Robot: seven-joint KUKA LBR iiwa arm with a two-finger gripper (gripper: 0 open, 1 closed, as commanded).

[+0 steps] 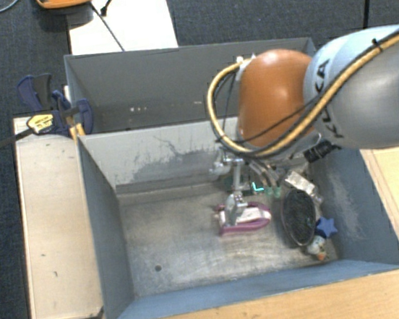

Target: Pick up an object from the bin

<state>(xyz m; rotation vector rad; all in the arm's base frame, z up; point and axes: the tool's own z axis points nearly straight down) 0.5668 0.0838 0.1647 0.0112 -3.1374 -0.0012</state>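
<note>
Starting at the near right corner of the bin [170, 268]: a small orange-and-white bit [318, 250] sits close to the near wall. A blue star-shaped piece [327, 226] is just behind it, and a black oval thing [298, 219], perhaps a brush, lies alongside them. Further in, about mid-floor, is the pink-and-white flat thing [250, 220], and the gripper [234, 204] is right down on its left end, touching or as good as. Released or clenched? Cannot tell, the wrist hardware hides it.

Now the risks. The gripper is at the very end of the thing, so a lift may tip it and let it slide out. A flat thing on bare metal could also skid toward the left wall instead of being caught. And the black oval lies near on the right, so any drift that way nudges it. The far wall stands well apart, no trouble there.
</note>
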